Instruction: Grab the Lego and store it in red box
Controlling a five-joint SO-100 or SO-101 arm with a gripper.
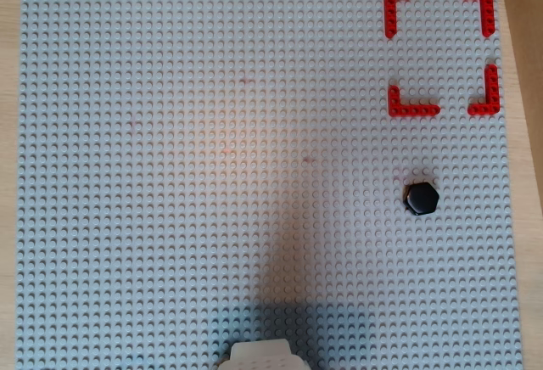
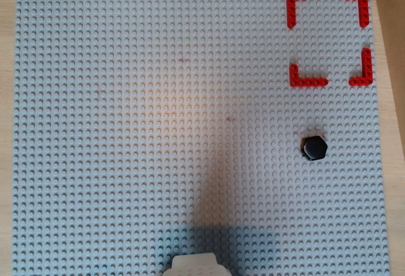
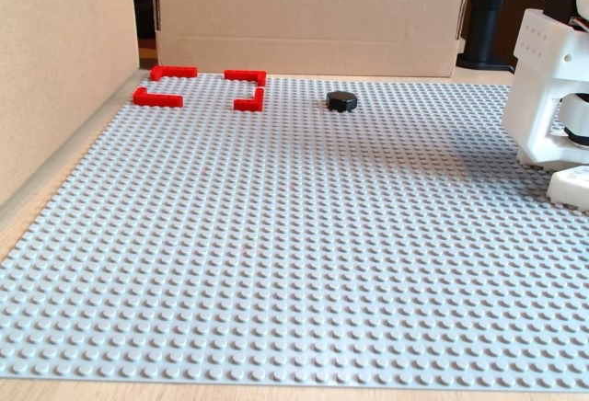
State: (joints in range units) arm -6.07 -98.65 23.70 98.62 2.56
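covering nearly all of both overhead views, the grey studded baseplate (image 1: pixel 212 175) (image 2: pixel 158 130) is the biggest thing you have in front of you; in the fixed view it (image 3: pixel 294 263) runs from the near edge back to a cardboard wall (image 3: pixel 313 5), with another cardboard panel (image 3: pixel 55 61) along the left side. pale wood of the table (image 1: pixel 8 175) shows as a thin strip around the plate.

next in size, you see the white arm base (image 3: pixel 552 88) at the right edge of the fixed view, standing on the plate. in both overhead views only a small white part of the arm (image 1: pixel 259 356) (image 2: pixel 193 266) pokes in at the bottom edge, with a dark shadow on the studs above it. the gripper itself is not in any view, so you cannot tell how its jaws stand.

the red box (image 1: pixel 399 1) (image 2: pixel 297 0) sits in the top right corner of the overhead views: four flat red l-shaped corners with gaps between them, nothing inside. in the fixed view it (image 3: pixel 166 99) lies far back on the left.

the lego (image 1: pixel 421 198) (image 2: pixel 314 147), a small glossy black hexagon, rests flat on the studs below the box's lower edge in the overhead views, apart from it and outside it. in the fixed view it (image 3: pixel 341 101) sits to the right of the red corners, well apart from the arm base.
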